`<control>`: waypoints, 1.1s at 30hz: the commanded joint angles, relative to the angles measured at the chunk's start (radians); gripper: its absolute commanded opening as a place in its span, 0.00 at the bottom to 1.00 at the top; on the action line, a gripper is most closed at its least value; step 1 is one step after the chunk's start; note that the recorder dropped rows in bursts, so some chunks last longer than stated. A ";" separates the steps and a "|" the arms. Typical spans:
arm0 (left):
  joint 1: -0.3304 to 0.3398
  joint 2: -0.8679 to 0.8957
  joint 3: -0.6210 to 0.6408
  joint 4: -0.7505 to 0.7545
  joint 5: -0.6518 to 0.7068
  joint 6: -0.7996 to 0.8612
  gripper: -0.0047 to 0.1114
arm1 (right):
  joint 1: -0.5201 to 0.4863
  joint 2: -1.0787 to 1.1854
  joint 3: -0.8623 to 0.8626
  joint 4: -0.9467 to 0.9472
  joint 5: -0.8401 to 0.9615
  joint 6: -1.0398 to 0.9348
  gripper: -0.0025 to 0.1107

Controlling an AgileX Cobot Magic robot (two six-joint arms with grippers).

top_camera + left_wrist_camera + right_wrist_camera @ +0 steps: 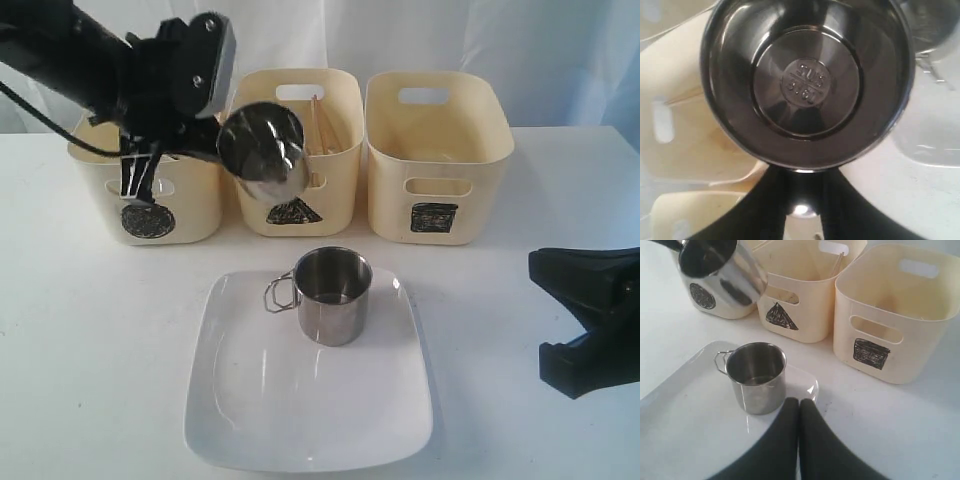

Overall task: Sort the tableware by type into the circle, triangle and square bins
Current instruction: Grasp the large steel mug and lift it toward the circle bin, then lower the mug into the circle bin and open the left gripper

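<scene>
My left gripper (222, 140) is shut on a steel mug (262, 148), which hangs tilted in the air in front of the circle bin (190, 195) and the triangle bin (335, 180). In the left wrist view the mug (807, 82) fills the frame, with the left gripper (805, 172) closed on its handle. A second steel mug (332, 295) stands upright on the large white square plate (305, 400). Wooden chopsticks (318, 125) lean inside the triangle bin. My right gripper (799, 402) is shut and empty, away from the second mug (759, 377).
The square bin (440, 150) stands at the right end of the row of three cream bins at the back of the white table. The right gripper (560, 280) sits at the table's right edge. The left arm reaches in from the upper left.
</scene>
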 commanded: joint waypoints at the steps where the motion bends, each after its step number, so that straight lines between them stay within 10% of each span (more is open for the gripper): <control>1: 0.097 -0.016 0.005 -0.145 -0.250 -0.012 0.04 | 0.001 -0.004 0.004 -0.003 -0.015 0.002 0.02; 10: 0.265 0.116 0.005 -0.376 -0.438 -0.014 0.04 | 0.001 -0.004 0.004 -0.003 -0.019 0.002 0.02; 24: 0.273 0.203 0.005 -0.388 -0.458 -0.299 0.05 | 0.001 -0.004 0.004 -0.003 -0.012 0.002 0.02; 33: 0.273 0.203 0.005 -0.388 -0.439 -0.403 0.29 | 0.001 -0.004 0.004 -0.003 -0.012 0.002 0.02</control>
